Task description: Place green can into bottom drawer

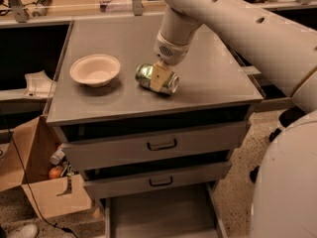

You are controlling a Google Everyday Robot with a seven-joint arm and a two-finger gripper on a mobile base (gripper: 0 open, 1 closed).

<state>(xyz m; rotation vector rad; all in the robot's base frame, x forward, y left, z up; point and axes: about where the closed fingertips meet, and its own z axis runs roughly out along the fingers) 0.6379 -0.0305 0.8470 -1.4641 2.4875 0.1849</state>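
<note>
Nearest, the bottom drawer (163,214) stands pulled out, its grey floor bare, with a cardboard box (29,182) on the floor to its left. Above it the two upper drawers (208,140) are closed. On the cabinet top (213,78) the green can (143,75) lies on its side near the front edge, a cream bowl (95,69) just left of it and apart. The gripper (159,78) is set down over the can; whether it clamps the can cannot be told. The arm (237,24) slants in from the right.
</note>
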